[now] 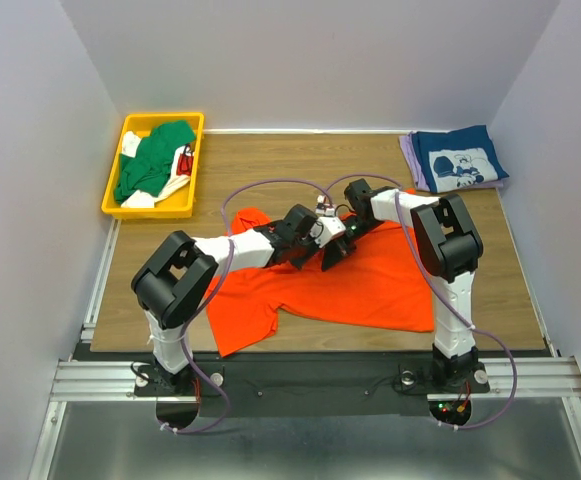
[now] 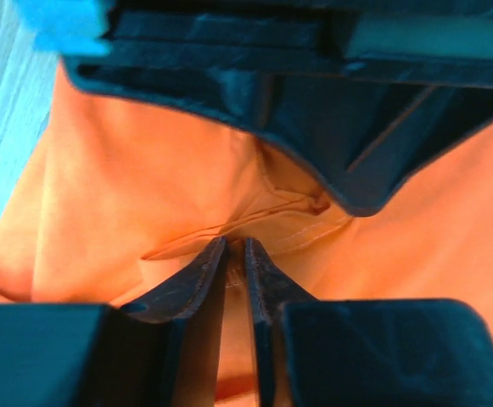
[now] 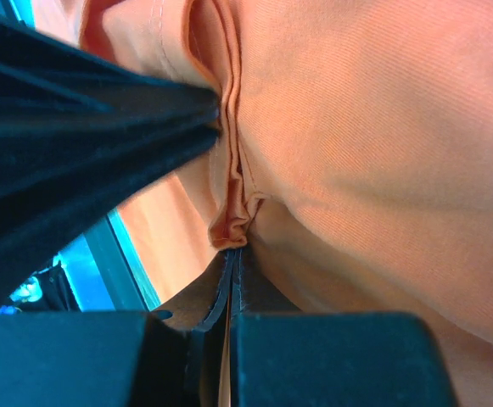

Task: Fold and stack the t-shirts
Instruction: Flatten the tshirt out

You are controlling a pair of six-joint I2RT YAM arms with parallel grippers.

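Note:
The orange t-shirt (image 1: 360, 285) lies spread across the middle of the table, one sleeve to the front left. Both grippers meet over its middle. My left gripper (image 1: 304, 255) (image 2: 236, 246) has its jaws nearly together, pinching a stitched hem of the orange t-shirt (image 2: 127, 195). My right gripper (image 1: 350, 232) (image 3: 233, 253) is shut on a bunched fold of the orange t-shirt (image 3: 382, 127). A navy t-shirt (image 1: 460, 160) with white print lies folded at the back right on a lavender t-shirt (image 1: 408, 160). A green t-shirt (image 1: 155, 155) lies crumpled in the bin.
A yellow bin (image 1: 160, 117) stands at the back left, with white cloth (image 1: 135, 200) beside the green shirt. Grey walls enclose the table on three sides. A metal rail runs along the near edge by the arm bases.

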